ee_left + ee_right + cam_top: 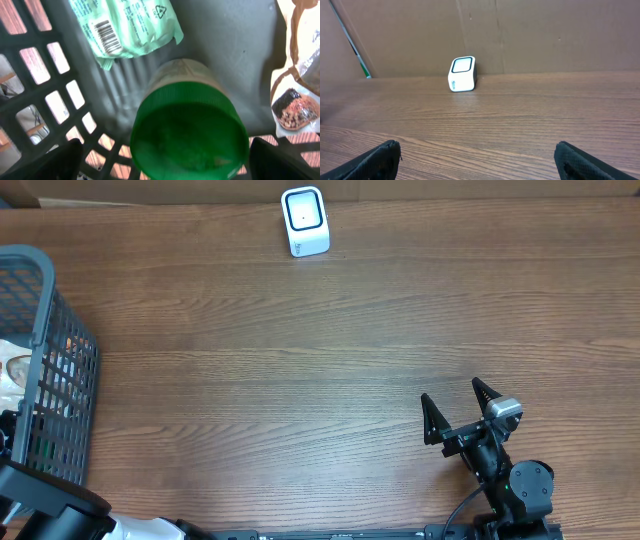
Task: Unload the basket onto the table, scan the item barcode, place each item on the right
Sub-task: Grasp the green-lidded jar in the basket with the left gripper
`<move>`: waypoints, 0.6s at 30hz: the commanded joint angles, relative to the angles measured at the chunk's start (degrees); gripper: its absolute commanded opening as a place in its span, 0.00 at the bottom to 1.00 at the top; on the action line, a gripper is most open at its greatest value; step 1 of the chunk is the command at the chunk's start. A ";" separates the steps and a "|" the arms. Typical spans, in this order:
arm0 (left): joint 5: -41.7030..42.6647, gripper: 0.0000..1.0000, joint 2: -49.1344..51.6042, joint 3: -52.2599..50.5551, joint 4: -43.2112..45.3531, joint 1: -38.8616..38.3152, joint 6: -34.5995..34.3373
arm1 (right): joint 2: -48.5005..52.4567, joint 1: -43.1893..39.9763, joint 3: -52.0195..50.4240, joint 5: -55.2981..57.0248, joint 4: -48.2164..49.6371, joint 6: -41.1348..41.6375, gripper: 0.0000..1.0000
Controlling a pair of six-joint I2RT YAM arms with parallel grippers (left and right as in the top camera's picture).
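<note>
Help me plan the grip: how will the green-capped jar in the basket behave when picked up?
The green-capped jar looks rigid, so it probably won't deform. Its round cap and body may slip or twist in the left pincer. Knocked over, it would likely roll.

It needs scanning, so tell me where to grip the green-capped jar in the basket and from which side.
Probably the green cap, across its round rim, coming end-on as the left gripper faces it: the cap points straight at the wrist camera with the open jaws either side.
</note>
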 commanded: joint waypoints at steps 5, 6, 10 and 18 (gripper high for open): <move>1.86 0.83 0.52 -2.27 3.89 0.20 0.26 | -0.68 0.04 0.07 -0.09 0.35 -0.20 1.00; 1.86 0.83 0.52 -2.75 4.24 0.20 0.26 | -0.68 0.04 0.07 -0.09 0.35 -0.20 1.00; 2.89 0.82 0.52 -3.96 5.22 0.20 0.50 | -0.68 0.04 0.07 -0.09 0.35 -0.20 1.00; 5.81 0.80 0.52 -4.55 6.58 0.17 2.45 | -0.68 0.04 0.07 -0.09 0.35 -0.20 1.00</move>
